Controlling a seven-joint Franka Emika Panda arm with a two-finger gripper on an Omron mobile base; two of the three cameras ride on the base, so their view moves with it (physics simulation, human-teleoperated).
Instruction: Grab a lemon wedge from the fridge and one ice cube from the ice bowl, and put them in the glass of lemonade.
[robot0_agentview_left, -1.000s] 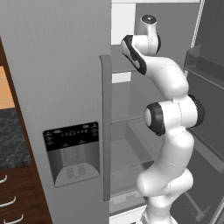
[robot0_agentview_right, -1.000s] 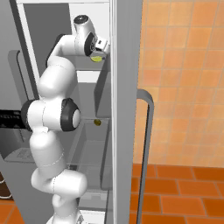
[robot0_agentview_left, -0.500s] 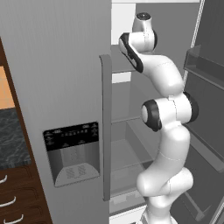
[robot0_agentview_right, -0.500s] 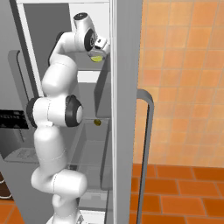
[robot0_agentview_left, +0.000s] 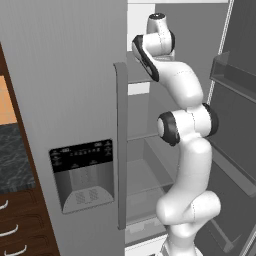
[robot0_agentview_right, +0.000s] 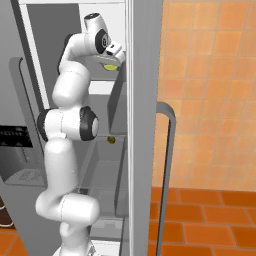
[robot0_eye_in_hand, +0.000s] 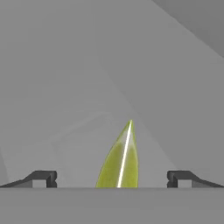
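Observation:
The grey fridge (robot0_agentview_left: 65, 75) stands with its right door (robot0_agentview_left: 240, 125) swung open, and my arm reaches up into an upper shelf. The lemon wedge (robot0_eye_in_hand: 120, 162), a yellow-green sliver with a pale edge, lies on the grey shelf floor midway between my fingertips (robot0_eye_in_hand: 46, 177). My gripper (robot0_eye_in_hand: 111, 178) is open, with its jaws wide on either side of the wedge and not touching it. From the right, the gripper (robot0_agentview_right: 116, 55) hangs just above the lemon wedge (robot0_agentview_right: 110, 65). The ice bowl, ice cube and glass of lemonade are out of view.
The shut left door carries a long handle (robot0_agentview_left: 121, 145) and a black dispenser panel (robot0_agentview_left: 82, 160). The open door's edge (robot0_agentview_right: 142, 125) and its handle (robot0_agentview_right: 167, 150) stand close beside the arm. A small yellow-green thing (robot0_agentview_right: 111, 140) sits at a lower shelf. Dark counter (robot0_agentview_left: 12, 155) lies at the left.
The wrist has shifted slightly further into the upper shelf over the wedge. The jaws have stayed open and the wedge has not moved.

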